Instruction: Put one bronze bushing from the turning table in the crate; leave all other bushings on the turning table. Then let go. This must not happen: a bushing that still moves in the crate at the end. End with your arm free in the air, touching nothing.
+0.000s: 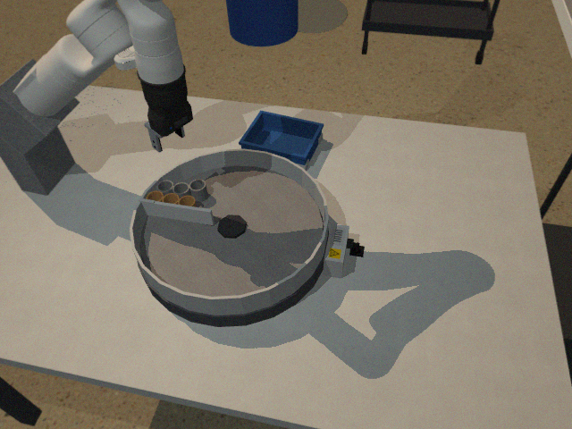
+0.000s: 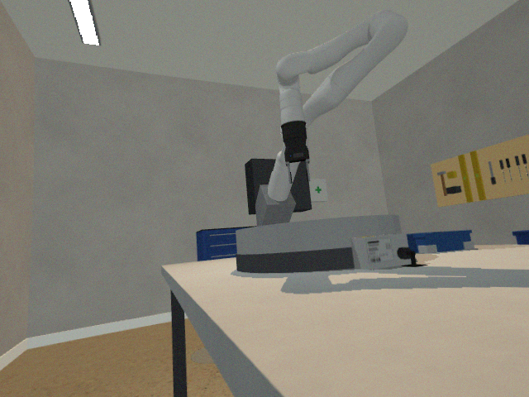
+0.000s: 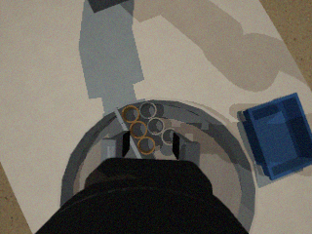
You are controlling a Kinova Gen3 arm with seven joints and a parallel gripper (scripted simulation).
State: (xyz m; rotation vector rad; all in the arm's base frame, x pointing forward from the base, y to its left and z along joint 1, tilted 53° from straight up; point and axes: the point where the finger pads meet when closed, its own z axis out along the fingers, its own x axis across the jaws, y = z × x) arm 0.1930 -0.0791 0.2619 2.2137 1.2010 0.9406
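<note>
- Top view: the tool [image 1: 167, 137] hangs above the turning table, over the bushings; its fingers stand wide with nothing between them; three bronze bushings [image 1: 171, 198] sit in a row against a grey divider [image 1: 178, 213], with three grey bushings [image 1: 180, 187] just behind them; the divider hides the lower part of the bronze ones; the blue crate [image 1: 281, 136] stands beside the far rim; a dark hub [image 1: 231, 226] marks the centre; the arm's upper links are cut off by the frame edge.
- Exterior view: the tool [image 2: 297, 169] points down above the turning table [image 2: 298, 246]; the rim hides every bushing; the fingers are too small to tell apart; only a strip of the crate [image 2: 440, 238] shows behind the control box [image 2: 378, 251].
- Wrist view: the tool's dark body fills the lower frame; the two fingers stand wide either side of the bushing cluster below; bronze bushings [image 3: 131, 114] lie left, grey bushings [image 3: 155, 126] right; the crate [image 3: 280, 134] is cut off at the right edge.
</note>
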